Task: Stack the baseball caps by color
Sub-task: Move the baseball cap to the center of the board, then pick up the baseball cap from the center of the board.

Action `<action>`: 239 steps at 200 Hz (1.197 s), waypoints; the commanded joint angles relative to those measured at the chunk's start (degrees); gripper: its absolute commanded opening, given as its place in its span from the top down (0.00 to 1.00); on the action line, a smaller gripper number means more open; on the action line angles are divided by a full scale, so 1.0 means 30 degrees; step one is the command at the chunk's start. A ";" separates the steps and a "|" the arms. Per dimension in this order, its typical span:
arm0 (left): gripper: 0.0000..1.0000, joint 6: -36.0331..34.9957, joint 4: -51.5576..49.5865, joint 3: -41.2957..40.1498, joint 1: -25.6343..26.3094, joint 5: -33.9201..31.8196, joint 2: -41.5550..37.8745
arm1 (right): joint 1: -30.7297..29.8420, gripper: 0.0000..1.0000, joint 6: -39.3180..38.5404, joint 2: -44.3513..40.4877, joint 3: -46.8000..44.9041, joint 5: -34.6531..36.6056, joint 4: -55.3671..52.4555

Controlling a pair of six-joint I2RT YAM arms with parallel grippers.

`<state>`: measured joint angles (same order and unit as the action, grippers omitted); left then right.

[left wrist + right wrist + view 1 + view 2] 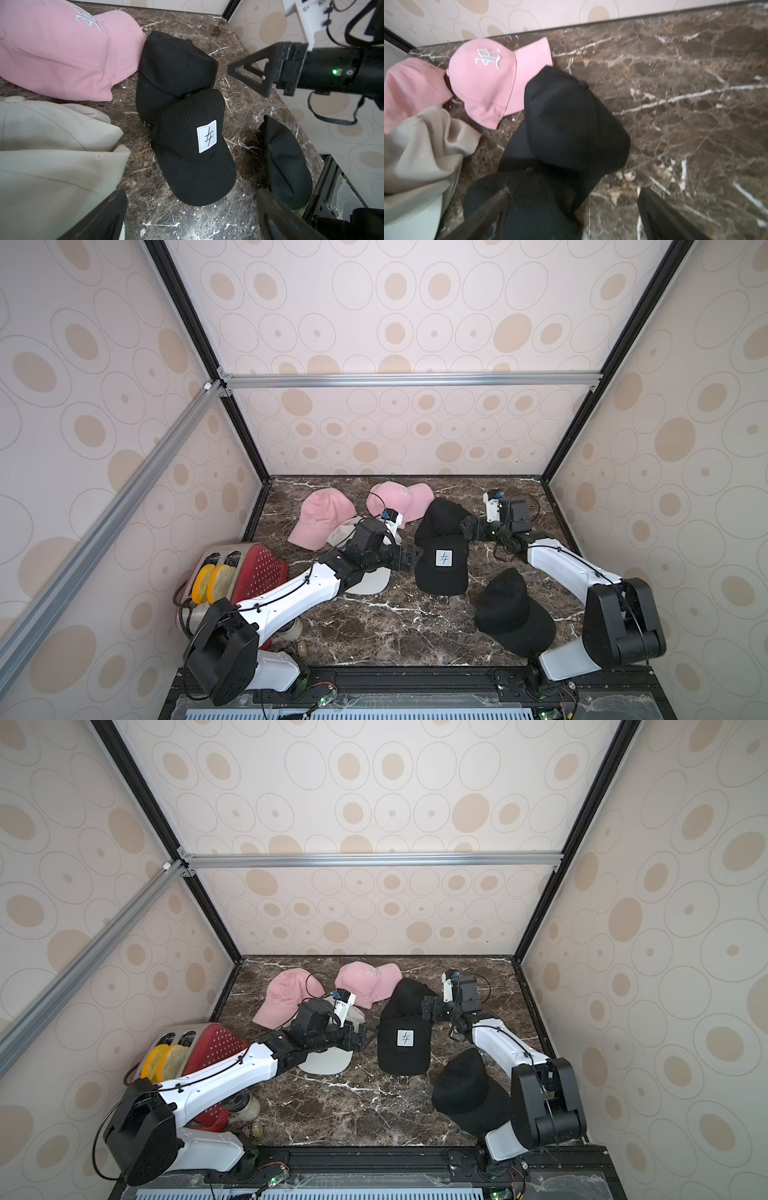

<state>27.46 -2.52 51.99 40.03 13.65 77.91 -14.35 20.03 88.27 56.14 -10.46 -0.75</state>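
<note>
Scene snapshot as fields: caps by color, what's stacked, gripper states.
pink: pink cap and second pink cap, side by side at the back, unstacked
white: white caps piled under left arm, count unclear
black: patch cap overlaps plain black cap; third black cap lies apart
left gripper: open, empty
right gripper: open, empty
other: red toaster
</note>
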 commanded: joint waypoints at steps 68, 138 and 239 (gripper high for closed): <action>0.01 -0.0189 -0.1033 0.0732 0.0191 -0.0588 0.0097 | 0.2582 0.05 -0.9316 0.3938 0.5505 -0.6153 -0.4314; 0.01 -0.0262 -0.1289 0.0762 0.0191 -0.0609 0.0146 | 0.2571 0.11 -1.0836 0.8711 1.2222 -0.8622 -1.0254; 0.01 -0.0863 -0.1692 0.0953 0.0191 -0.0338 -0.0038 | 0.2556 0.18 -1.0623 1.4997 2.0470 -1.1298 -1.6043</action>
<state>26.11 -6.61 52.42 40.05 12.25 78.54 -6.61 -11.44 130.65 114.21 -39.27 -41.71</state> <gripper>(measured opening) 0.991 0.827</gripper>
